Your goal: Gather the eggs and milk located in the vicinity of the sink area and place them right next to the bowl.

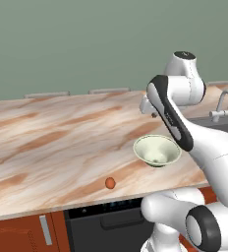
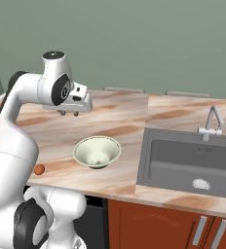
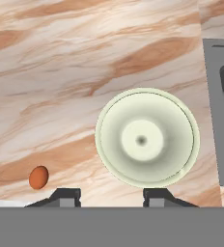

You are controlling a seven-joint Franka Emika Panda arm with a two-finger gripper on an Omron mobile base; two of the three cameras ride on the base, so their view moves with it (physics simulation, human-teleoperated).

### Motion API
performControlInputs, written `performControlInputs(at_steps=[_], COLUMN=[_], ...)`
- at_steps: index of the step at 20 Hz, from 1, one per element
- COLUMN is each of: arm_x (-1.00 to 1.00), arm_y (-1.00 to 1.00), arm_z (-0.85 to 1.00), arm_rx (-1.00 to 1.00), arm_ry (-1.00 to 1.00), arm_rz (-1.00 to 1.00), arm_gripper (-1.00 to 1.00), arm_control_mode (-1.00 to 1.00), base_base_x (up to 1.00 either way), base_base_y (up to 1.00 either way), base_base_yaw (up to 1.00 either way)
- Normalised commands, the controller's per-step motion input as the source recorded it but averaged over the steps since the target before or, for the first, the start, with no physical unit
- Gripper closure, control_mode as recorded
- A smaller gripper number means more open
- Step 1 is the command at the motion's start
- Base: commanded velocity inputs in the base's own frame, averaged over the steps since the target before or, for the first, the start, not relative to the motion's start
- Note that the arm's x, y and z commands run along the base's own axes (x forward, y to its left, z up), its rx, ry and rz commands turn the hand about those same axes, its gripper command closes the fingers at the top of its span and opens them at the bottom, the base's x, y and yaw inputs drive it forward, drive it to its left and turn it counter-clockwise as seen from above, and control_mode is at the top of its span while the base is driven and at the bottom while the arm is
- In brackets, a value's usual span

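And there the two-finger gripper [image 3: 111,194] hung high above the marbled counter [image 1: 47,138], fingers spread wide and empty, the orange-brown egg [image 1: 110,183] near the wide cream-green bowl [image 1: 156,149] but not beside it, so most of the gathering looked undone.

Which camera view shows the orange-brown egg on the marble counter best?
The hand view: the small orange-brown egg lies whole and unobstructed, left of the pale cream-green bowl. The left base view shows it smaller, near the counter's front edge. In the right base view the arm partly hides it.
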Motion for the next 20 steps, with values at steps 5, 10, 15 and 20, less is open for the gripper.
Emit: performControlInputs(at_steps=[5,10,15,20], arm_x=[-0.08,-0.14,-0.22,-0.26], arm_y=[0.28,0.97,0.91,0.4], arm_z=[-0.02,-0.2,-0.37,-0.59], arm_rx=[0.0,-0.09,-0.16,-0.16], arm_ry=[0.0,0.0,0.0,0.03], arm_rz=[-0.01,-0.16,-0.13,0.0], arm_gripper=[-1.0,-1.0,-1.0,-1.0], arm_control_mode=[-1.0,-1.0,-1.0,-1.0], base_base_x=[0.0,0.0,0.0,0.0], base_base_y=[0.0,0.0,0.0,0.0], base_base_yaw=[0.0,0.0,0.0,0.0])
